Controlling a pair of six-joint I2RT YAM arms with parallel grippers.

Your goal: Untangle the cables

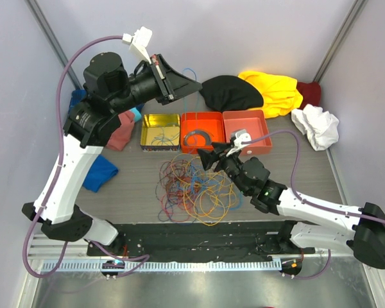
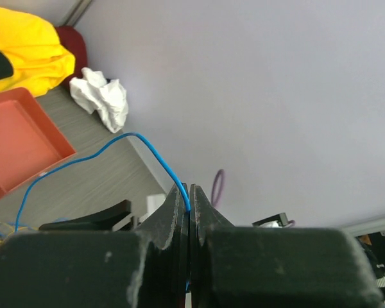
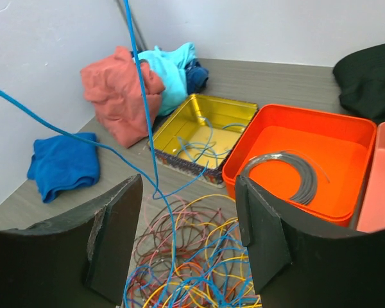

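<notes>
The cables point(image 1: 196, 189) lie in a loose tangle of yellow, orange, blue, red and dark wires on the table in front of the trays. My left gripper point(image 1: 179, 82) is raised high at the back and shut on a blue cable point(image 2: 147, 144), pinched between its jaws point(image 2: 189, 192). That blue cable rises from the tangle point(image 3: 199, 269) through the right wrist view point(image 3: 141, 96). My right gripper point(image 1: 208, 156) is open and empty well above the table, with its fingers point(image 3: 115, 231) spread wide on either side of the wires.
A yellow tin point(image 1: 143, 131) holds blue wires. An orange tray point(image 1: 202, 115) holds a grey coil point(image 3: 289, 173). A salmon tray point(image 1: 244, 123) stands to its right. Cloths lie around: pink point(image 1: 120, 131), blue point(image 1: 99, 173), black point(image 1: 231, 93), yellow point(image 1: 273, 90), white point(image 1: 316, 125).
</notes>
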